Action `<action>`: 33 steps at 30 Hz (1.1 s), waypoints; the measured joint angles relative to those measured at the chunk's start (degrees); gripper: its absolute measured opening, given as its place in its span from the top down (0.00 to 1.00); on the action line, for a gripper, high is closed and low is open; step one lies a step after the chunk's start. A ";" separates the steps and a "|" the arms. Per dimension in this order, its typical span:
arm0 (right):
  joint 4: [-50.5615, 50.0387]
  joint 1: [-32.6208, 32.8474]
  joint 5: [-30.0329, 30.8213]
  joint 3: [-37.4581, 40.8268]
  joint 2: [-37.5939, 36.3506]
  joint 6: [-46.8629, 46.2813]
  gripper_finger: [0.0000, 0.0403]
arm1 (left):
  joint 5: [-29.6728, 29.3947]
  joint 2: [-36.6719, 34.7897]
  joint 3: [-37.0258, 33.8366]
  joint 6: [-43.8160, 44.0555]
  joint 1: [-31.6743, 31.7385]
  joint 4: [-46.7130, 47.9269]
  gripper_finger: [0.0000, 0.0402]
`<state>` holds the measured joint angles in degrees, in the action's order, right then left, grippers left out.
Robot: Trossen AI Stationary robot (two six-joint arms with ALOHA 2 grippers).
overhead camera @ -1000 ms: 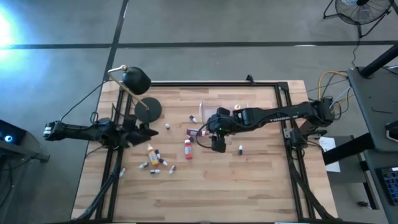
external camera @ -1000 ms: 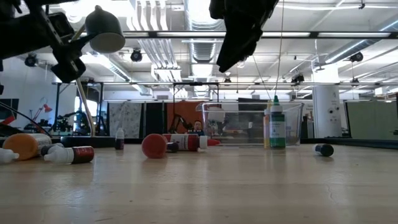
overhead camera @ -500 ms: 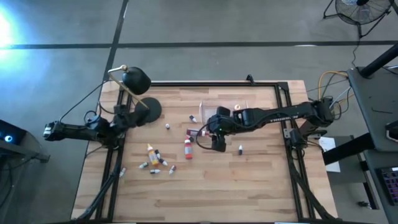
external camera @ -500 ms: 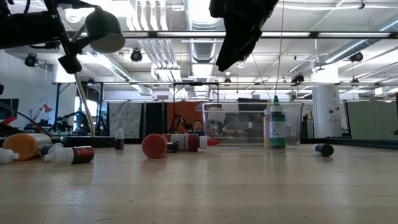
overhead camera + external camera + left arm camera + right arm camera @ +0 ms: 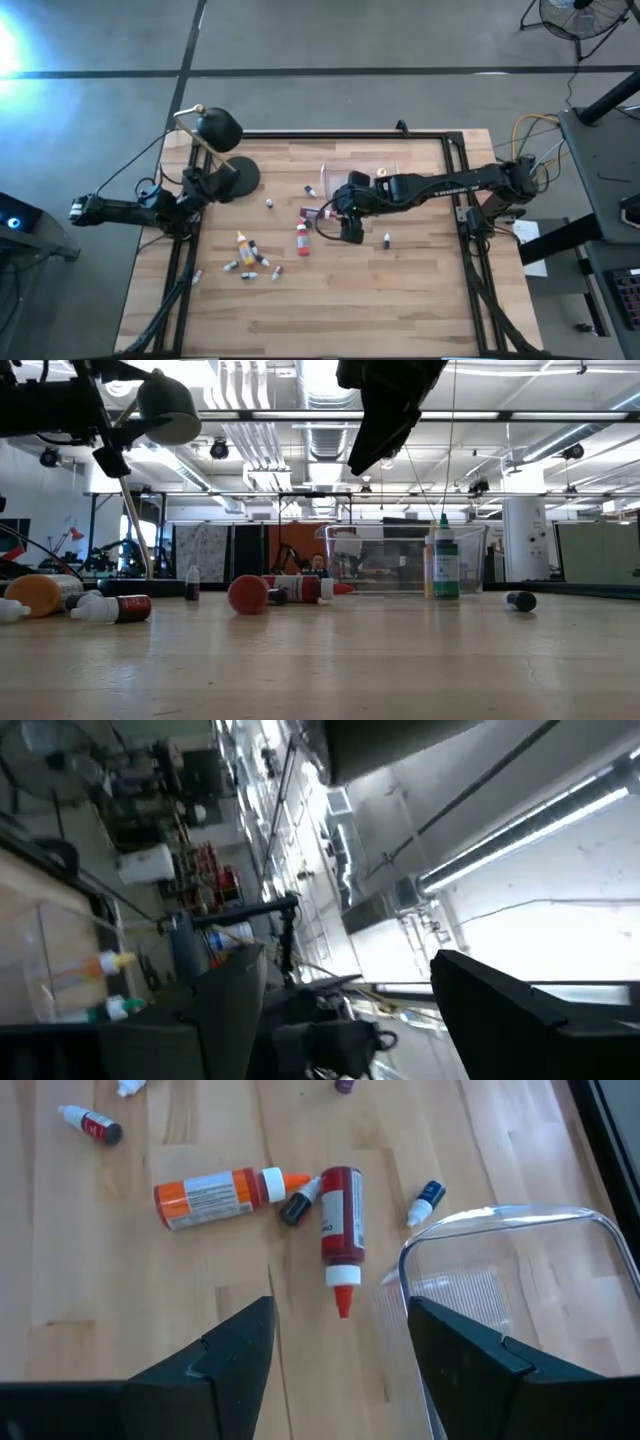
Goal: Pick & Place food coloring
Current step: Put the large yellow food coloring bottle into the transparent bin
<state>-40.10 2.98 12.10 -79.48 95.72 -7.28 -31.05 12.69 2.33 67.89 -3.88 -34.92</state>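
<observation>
Several tiny food coloring bottles lie scattered on the wooden table. A red bottle (image 5: 302, 238) (image 5: 340, 1210) and an orange one (image 5: 215, 1195) lie on their sides, with a small dark one (image 5: 298, 1205) between them. More bottles lie near the left front (image 5: 250, 268). My right gripper (image 5: 350, 232) (image 5: 340, 1370) hovers open above the table, right of the red bottle and next to the clear tub (image 5: 362, 178). My left gripper (image 5: 207, 186) (image 5: 375, 1010) is open, raised beside the lamp base, and points up into the room.
A black desk lamp (image 5: 220, 130) stands at the far left corner, its round base (image 5: 240, 175) close to my left gripper. The clear tub's rim (image 5: 500, 1215) is close to my right gripper. A green and an orange bottle (image 5: 440, 560) stand upright at the tub. A single bottle (image 5: 387, 240) lies right of my right gripper.
My left gripper has drawn back from the bottles toward the table's left and far side, ending beside the lamp base, and has risen. My right gripper has kept still. No bottle has moved.
</observation>
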 joint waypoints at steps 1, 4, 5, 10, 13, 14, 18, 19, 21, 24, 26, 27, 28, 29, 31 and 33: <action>-0.02 0.00 0.00 0.00 0.00 -0.01 0.44 | 0.82 0.85 0.82 0.74 -0.01 -0.01 0.36; -0.02 0.00 0.00 0.00 0.00 0.09 0.44 | 1.64 4.22 5.18 1.08 -0.23 2.08 0.36; -0.02 0.00 0.00 0.00 0.00 0.26 0.44 | 1.65 5.68 7.34 1.04 -0.24 4.58 0.36; -0.22 0.00 0.00 0.02 0.00 0.34 0.44 | 3.96 15.00 23.13 6.47 -0.25 40.87 0.36; -1.46 -0.05 -0.02 0.02 0.00 -0.27 0.44 | 6.67 22.69 31.42 12.90 -1.08 64.66 0.36; -2.27 -0.17 -0.04 0.02 0.00 -0.64 0.44 | 7.08 25.03 33.37 14.71 -1.61 69.62 0.36; -5.22 -0.65 -0.07 0.02 0.01 -2.69 0.44 | 11.51 32.33 37.29 15.07 -5.13 76.77 0.36; -5.72 -0.75 -0.07 0.02 0.02 -2.99 0.44 | 13.09 34.10 37.44 12.16 -6.32 77.12 0.36; -6.59 -0.90 -0.01 0.04 0.02 -2.99 0.44 | 16.42 36.78 37.86 6.53 -9.11 76.83 0.36; -6.59 -1.00 -0.01 0.04 0.02 -2.59 0.44 | 20.21 40.80 37.74 7.83 -11.01 79.40 0.36; -6.28 -1.22 -0.01 0.04 0.02 -1.82 0.44 | 20.11 43.10 37.74 14.00 -10.81 82.15 0.36; -6.06 -1.33 0.12 0.07 0.02 -1.65 0.44 | 19.60 43.82 37.74 17.79 -10.76 84.37 0.36; -5.89 -1.51 0.56 0.07 0.02 -1.54 0.44 | 19.21 44.60 37.74 22.29 -10.83 86.16 0.36; -5.80 -1.57 1.44 0.08 0.02 -1.59 0.44 | 18.54 45.43 37.74 27.39 -11.16 87.20 0.36; -5.86 -1.60 3.34 0.11 0.02 -1.58 0.44 | 17.11 47.00 37.71 36.10 -12.91 88.00 0.36; -5.83 -1.60 4.79 0.11 0.02 -1.56 0.44 | 14.30 48.07 37.71 41.69 -15.33 86.25 0.36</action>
<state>-45.93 1.39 16.89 -79.37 95.74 -8.84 -16.75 60.76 40.04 109.58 -19.21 51.34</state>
